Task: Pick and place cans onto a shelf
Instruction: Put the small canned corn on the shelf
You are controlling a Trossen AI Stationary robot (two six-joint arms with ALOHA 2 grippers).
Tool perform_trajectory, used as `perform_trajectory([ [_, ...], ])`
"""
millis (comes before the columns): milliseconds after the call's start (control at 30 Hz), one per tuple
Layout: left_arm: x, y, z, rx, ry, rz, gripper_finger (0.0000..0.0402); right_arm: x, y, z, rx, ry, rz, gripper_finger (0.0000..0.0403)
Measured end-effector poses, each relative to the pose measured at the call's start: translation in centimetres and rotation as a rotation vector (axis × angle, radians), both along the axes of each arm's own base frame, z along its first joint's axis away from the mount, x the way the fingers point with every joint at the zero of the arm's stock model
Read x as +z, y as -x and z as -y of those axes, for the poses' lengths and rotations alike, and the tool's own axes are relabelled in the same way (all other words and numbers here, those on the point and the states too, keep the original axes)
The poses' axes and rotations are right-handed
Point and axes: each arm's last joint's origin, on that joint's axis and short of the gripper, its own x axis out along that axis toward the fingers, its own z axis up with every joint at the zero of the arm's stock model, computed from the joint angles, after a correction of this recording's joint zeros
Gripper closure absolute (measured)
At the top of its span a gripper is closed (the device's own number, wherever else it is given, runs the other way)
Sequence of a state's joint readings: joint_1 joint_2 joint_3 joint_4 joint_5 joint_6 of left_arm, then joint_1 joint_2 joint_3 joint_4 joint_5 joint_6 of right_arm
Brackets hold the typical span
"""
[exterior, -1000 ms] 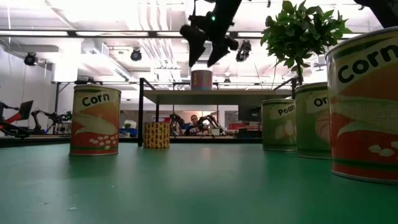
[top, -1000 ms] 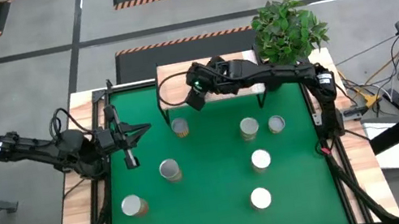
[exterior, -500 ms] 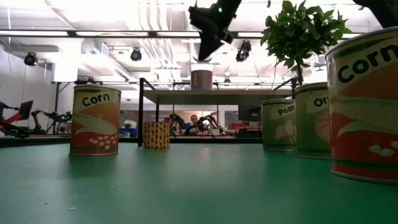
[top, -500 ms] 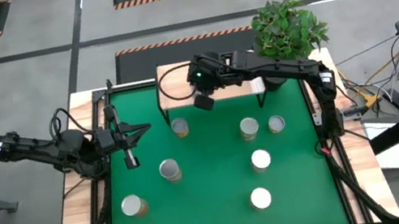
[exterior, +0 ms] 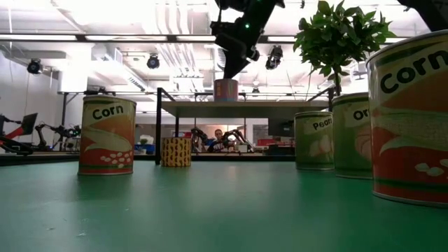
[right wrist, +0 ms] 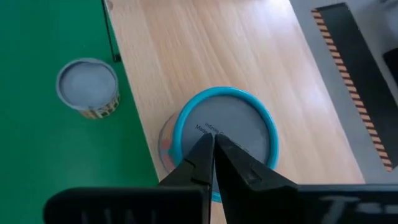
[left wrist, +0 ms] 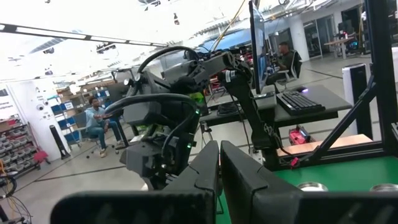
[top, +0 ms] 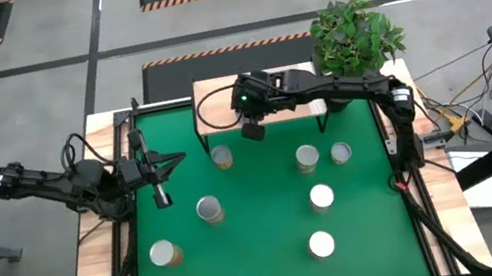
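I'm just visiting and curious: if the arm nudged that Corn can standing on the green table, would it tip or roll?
The Corn can would probably slide rather than tip: it stands upright on a flat base and looks squat. It likely stays stiff, since it looks like a metal tin. Knocked onto its side, its round wall would probably let it roll across the green table.

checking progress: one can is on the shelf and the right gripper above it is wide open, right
Not quite. One can does stand on the shelf, but the right gripper above it is shut, fingers pressed together, as the right wrist view shows.
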State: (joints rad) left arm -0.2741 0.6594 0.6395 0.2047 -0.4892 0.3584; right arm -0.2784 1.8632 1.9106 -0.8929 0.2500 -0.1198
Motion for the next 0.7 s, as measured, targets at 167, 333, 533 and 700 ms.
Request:
perform_trajectory([
  [167, 0.0, 0.0, 0.0, 0.0, 0.0, 0.0, 0.0402, -0.4, 0.0, 0.7, -0.007, 0.034, 0.0, 0.0394],
  [333, 0.0, 0.0, 0.0, 0.0, 0.0, 0.0, 0.0402, -0.4, 0.0, 2.1, -0.019, 0.062, 0.033, 0.0394],
  [533, 0.0, 0.0, 0.0, 0.0, 0.0, 0.0, 0.0402, -1.3, 0.2, 4.0, -0.035, 0.093, 0.055, 0.0394],
  [700, 0.0, 0.0, 0.0, 0.0, 0.0, 0.0, 0.0402, -1.6, 0.6, 5.4, -0.051, 0.121, 0.067, 0.0394],
])
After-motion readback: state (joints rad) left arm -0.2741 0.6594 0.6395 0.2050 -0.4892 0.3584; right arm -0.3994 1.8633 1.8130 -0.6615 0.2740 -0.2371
